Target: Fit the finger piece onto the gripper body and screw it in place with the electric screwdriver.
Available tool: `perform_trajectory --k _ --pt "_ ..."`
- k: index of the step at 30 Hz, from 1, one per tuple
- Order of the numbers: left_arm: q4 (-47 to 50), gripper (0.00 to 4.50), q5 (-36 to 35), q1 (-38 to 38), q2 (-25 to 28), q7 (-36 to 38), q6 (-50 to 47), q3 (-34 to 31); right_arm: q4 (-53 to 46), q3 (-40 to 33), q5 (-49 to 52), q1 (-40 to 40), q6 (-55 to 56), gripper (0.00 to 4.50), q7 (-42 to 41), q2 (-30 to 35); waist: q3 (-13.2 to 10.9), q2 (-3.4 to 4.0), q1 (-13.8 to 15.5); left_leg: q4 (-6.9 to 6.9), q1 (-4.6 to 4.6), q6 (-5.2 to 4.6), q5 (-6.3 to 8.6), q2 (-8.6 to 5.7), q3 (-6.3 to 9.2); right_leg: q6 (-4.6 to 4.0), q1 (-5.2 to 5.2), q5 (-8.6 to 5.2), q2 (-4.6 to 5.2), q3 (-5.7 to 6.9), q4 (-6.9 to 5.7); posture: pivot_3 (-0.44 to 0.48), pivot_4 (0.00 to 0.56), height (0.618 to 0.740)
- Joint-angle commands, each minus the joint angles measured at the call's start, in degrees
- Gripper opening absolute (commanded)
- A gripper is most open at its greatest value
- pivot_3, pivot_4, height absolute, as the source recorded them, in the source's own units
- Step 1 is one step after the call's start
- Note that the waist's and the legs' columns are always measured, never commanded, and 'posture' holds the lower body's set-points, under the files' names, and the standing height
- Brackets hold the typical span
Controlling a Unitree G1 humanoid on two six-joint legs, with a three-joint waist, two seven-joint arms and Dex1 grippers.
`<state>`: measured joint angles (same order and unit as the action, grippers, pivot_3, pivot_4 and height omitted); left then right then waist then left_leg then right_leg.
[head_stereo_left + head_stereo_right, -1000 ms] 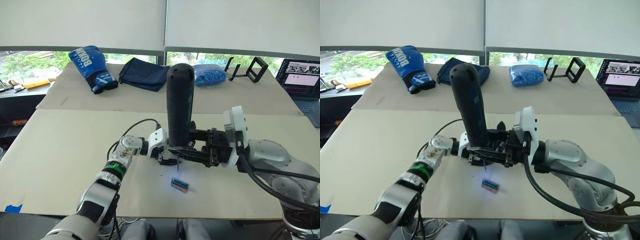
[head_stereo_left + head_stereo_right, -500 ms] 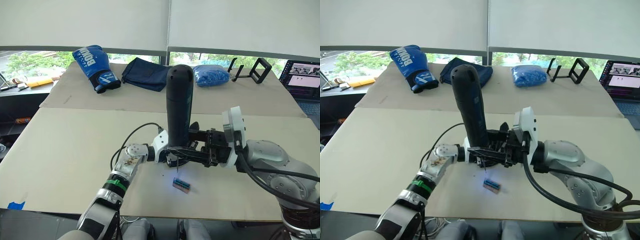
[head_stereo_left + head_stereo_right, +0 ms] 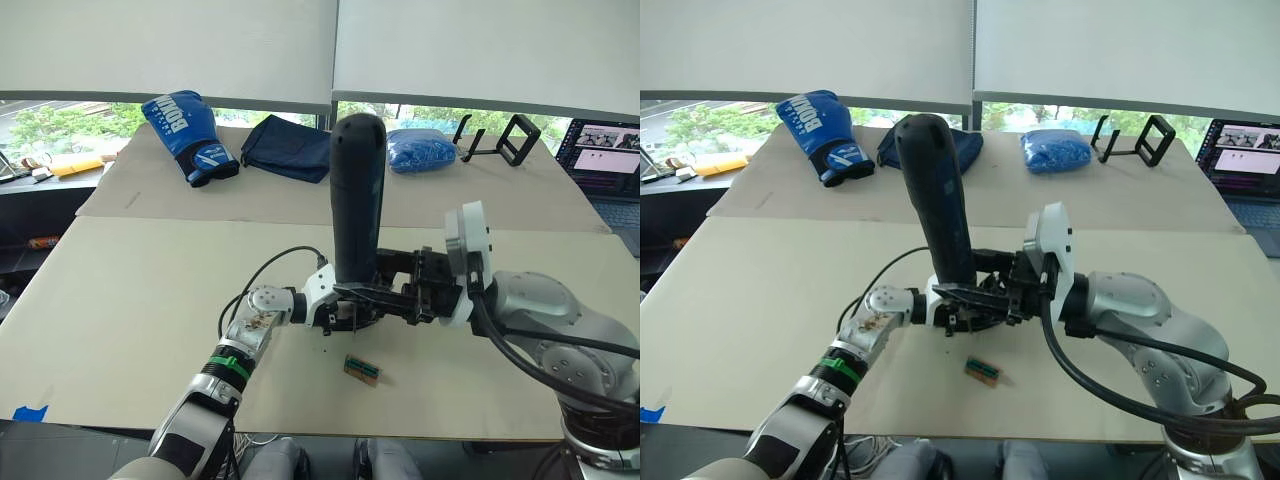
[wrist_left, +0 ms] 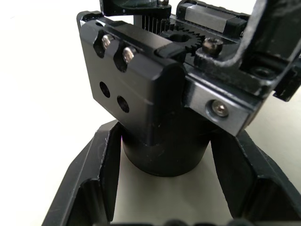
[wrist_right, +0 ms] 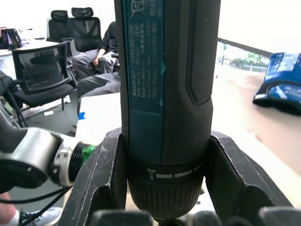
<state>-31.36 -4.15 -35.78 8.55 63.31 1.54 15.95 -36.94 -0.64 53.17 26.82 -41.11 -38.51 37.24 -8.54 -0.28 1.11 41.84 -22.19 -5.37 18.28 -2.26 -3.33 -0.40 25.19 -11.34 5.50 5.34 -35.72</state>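
Right pincer [image 3: 975, 297]: clamped on the electric screwdriver [image 3: 357, 205], both fingers [image 5: 101, 176] against the handle's sides; the tool stands upright over the desk [image 3: 140, 290].
Screwdriver label: "Bosch GO" and "GERMANY" readable in the right wrist view; other print too fine.
Left pincer [image 3: 338, 315]: closed on the gripper body [image 4: 155, 103], directly under the screwdriver's tip.
Finger piece: cannot tell where it is.
Small green-brown block [image 3: 362, 369]: on the desk just in front of both pincers.
Blue boxing glove [image 3: 187, 135]: far side, white lettering, not clearly readable.

Electric screwdriver [image 3: 357, 200] upright, its tip seemingly on the black gripper body [image 4: 141, 89].
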Motion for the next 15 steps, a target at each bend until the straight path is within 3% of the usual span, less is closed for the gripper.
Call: perform_trajectory --k 1,15 --pt "-1.4 2.29 -0.8 -1.9 -0.6 0.9 1.5 -0.2 -0.6 -1.4 0.8 4.2 -0.1 1.90 2.2 -0.7 0.0 0.00 0.1 0.00 0.00 0.00 0.00 0.00 0.00 0.00 0.00 0.00 0.00 0.01 0.01 0.000 0.150 0.740" --pt "-3.2 2.29 -0.8 -3.1 -0.4 0.9 3.1 -0.8 2.2 1.3 -7.1 5.5 1.4 1.90 2.5 -0.6 0.0 0.00 0.1 0.00 0.00 0.00 0.00 -0.03 -0.01 0.00 -0.02 0.00 -0.02 0.03 -0.03 0.000 0.150 0.740"
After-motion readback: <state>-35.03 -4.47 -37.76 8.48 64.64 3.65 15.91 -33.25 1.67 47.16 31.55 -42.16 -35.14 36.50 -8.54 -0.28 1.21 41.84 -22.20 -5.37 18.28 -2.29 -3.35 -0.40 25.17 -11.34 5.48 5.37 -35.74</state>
